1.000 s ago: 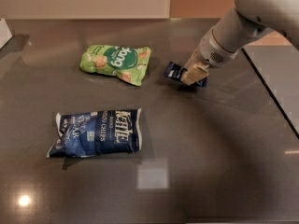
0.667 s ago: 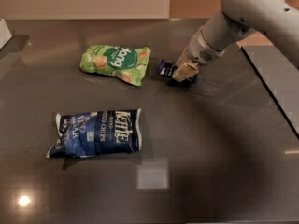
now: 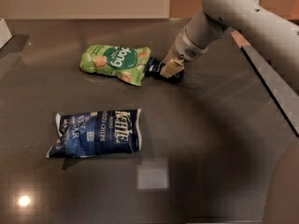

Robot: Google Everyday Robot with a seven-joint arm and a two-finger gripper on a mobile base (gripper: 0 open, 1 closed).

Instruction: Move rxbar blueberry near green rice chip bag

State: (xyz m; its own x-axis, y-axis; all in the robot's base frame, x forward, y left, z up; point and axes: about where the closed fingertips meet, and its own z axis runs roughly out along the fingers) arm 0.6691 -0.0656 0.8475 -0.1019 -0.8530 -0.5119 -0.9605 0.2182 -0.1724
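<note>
The green rice chip bag (image 3: 114, 61) lies on the dark table at the upper middle. The rxbar blueberry (image 3: 153, 69), a slim dark navy bar, sits right against the bag's right end and is partly hidden by the gripper. My gripper (image 3: 169, 69) comes down from the upper right on the pale arm and is opening on the rxbar blueberry, letting it go at table level next to the bag.
A large navy Kettle chip bag (image 3: 96, 133) lies at the lower left. A white object (image 3: 3, 31) stands at the far left edge. The table's right edge (image 3: 273, 94) runs diagonally at the right.
The gripper has moved left with the rxbar blueberry, from a gap right of the green bag to right against the bag's right end. Both bags have stayed still.
</note>
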